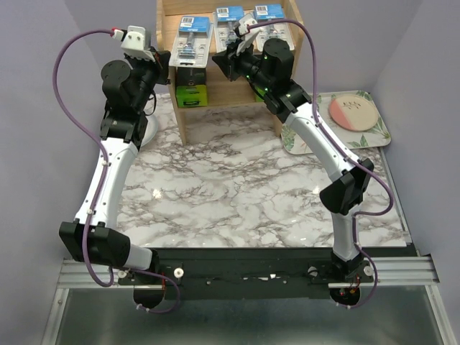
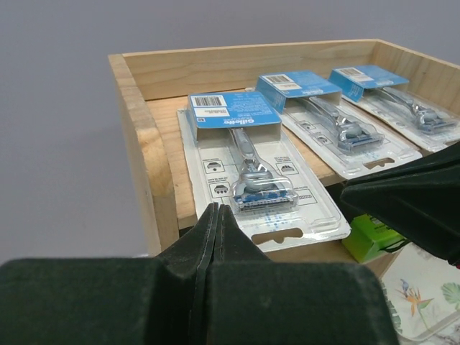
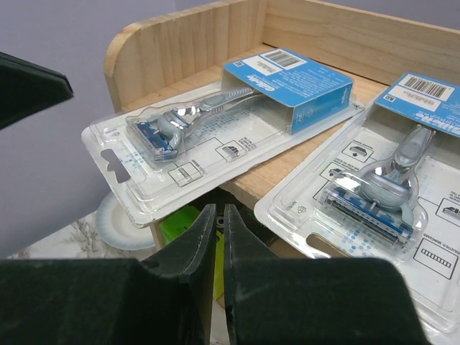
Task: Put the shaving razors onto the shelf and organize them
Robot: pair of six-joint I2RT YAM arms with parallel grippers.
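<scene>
The wooden shelf [image 1: 167, 21] stands at the back of the table. Three clear blister razor packs with blue cards lie side by side on its top tier: left [image 1: 194, 36], middle [image 1: 228, 25], right [image 1: 267, 21]. A black box with a lime-green end [image 1: 191, 86] sits on the lower tier; the second box is hidden behind my right arm. My left gripper [image 1: 169, 60] is shut and empty at the shelf's front left, just short of the left pack [image 2: 248, 169]. My right gripper [image 1: 215, 62] is shut and empty in front of the top tier, between the left pack [image 3: 223, 122] and the middle pack [image 3: 388, 187].
A floral tray [image 1: 377, 136] with a pink plate [image 1: 353, 111] lies right of the shelf. A white dish [image 1: 147, 129] sits left of the shelf, under my left arm. The marble tabletop [image 1: 237, 187] spreads in front of the shelf.
</scene>
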